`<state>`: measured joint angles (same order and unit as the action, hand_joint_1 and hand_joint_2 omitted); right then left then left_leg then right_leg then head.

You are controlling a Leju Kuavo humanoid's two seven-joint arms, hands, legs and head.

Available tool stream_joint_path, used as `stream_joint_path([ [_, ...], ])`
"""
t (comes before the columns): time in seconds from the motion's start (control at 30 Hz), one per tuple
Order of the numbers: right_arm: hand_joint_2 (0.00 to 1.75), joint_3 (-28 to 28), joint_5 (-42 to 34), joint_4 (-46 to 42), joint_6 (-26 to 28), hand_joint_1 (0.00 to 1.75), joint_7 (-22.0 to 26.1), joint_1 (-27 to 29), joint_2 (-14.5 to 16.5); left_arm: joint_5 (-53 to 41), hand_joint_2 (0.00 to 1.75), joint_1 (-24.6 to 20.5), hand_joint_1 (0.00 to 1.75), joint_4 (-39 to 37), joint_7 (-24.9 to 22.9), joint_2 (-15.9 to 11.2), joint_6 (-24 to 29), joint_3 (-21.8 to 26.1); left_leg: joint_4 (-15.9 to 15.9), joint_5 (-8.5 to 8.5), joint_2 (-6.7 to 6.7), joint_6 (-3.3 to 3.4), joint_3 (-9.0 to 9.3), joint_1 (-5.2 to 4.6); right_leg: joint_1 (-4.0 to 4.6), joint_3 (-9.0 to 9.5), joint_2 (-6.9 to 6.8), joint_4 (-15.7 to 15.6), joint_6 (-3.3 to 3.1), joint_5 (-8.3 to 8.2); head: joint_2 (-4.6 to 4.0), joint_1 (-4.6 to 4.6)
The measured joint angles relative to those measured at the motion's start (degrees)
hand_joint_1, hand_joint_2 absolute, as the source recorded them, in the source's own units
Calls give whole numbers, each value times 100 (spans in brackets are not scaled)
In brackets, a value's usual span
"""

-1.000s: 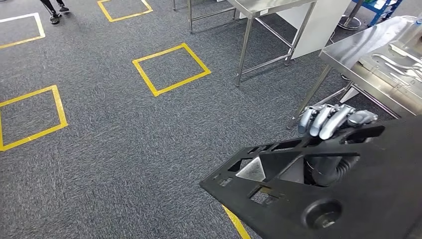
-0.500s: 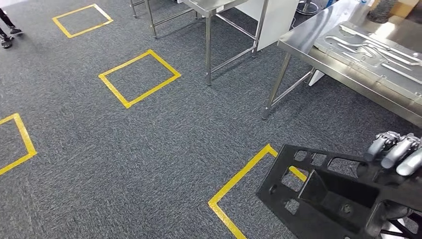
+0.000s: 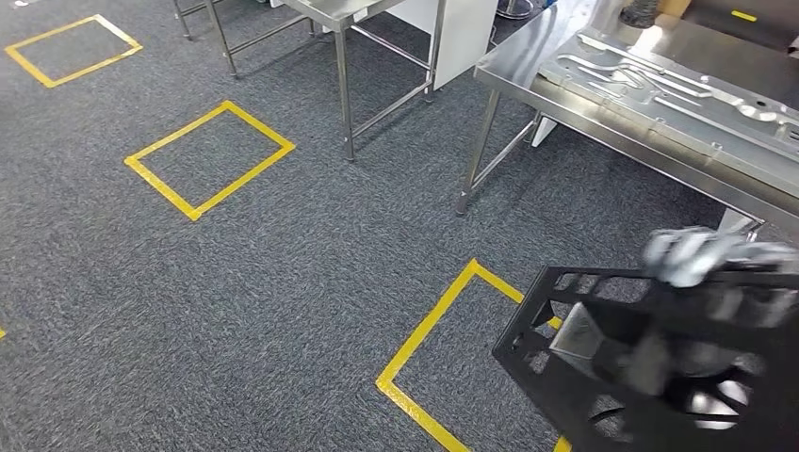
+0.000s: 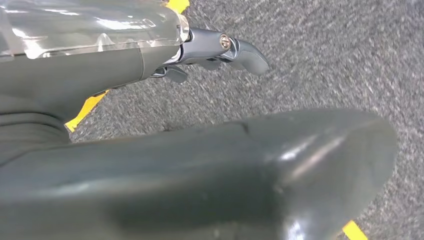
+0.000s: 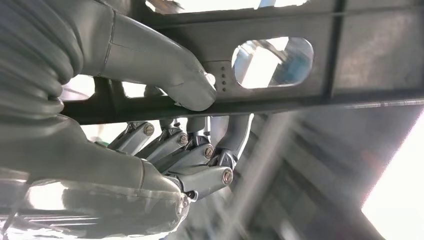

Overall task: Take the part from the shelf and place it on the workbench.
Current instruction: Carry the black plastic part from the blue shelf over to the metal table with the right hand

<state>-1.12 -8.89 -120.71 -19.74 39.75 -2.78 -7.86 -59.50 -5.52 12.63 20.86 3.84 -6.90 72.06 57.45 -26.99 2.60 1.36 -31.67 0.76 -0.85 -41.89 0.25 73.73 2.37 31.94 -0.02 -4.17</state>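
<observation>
Right hand (image 5: 165, 145) fingers (image 5: 170, 145) curl around the black part's (image 5: 280, 100) bar.

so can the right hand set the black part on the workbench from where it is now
Probably not yet. The right hand grips the black part, but the part hangs over the carpet, short of the workbench beyond it. No obstacle lies between; the robot likely must step closer.

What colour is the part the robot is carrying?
Black part, seen best in the head view.
</observation>
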Motion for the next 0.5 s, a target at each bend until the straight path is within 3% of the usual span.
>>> stream_joint_path([
  [0.07,175,529,358,164,61,175,-7,-61,13,64,0,2,0,0,-31,-8,-2,14,2,-32,116,-34,38,-3,-1,366,-150,-734,-23,-397,0,0],
  [0.13,175,973,431,384,66,175,0,-277,45,139,0,-3,0,0,-69,-6,32,51,8,-67,217,-93,72,-29,50,699,-340,-1408,-99,-624,0,0],
  [0.17,175,1170,414,512,56,175,2,-415,70,174,0,-8,0,0,-80,-5,52,78,9,-82,269,-126,85,-40,78,757,-377,-1543,-144,-640,0,0],
  [0.27,175,1601,249,880,12,175,3,-767,138,244,0,-51,0,0,-79,-4,74,145,13,-123,368,-227,128,-36,92,751,-211,-1581,-259,-642,0,0],
  [0.33,175,1795,88,1097,-54,175,-6,-1007,185,253,0,-72,0,0,-71,-4,67,164,307,-313,151,-282,12,-15,61,775,-104,-1626,-334,-673,0,0],
  [0.4,175,2004,-111,1334,-163,175,-46,-1258,251,240,0,-57,0,0,-79,-7,56,178,1068,-675,-128,-311,-362,-1,55,781,21,-1638,-382,-686,0,-1],
  [0.43,175,2111,-200,1457,-217,175,-75,-1358,297,233,0,-45,0,0,-90,-9,52,182,1466,-813,-185,-319,-575,0,61,781,96,-1636,-393,-688,0,-2],
  [0.47,175,2208,-256,1571,-255,175,-98,-1436,344,230,0,-37,0,0,-100,-10,52,184,1706,-844,-206,-321,-724,-1,68,784,175,-1634,-395,-688,0,-2],
  [0.5,175,2294,-291,1676,-275,175,-113,-1509,398,230,0,-34,0,0,-109,-11,52,185,1722,-752,-215,-315,-774,-1,73,789,255,-1629,-395,-687,0,-2],
])
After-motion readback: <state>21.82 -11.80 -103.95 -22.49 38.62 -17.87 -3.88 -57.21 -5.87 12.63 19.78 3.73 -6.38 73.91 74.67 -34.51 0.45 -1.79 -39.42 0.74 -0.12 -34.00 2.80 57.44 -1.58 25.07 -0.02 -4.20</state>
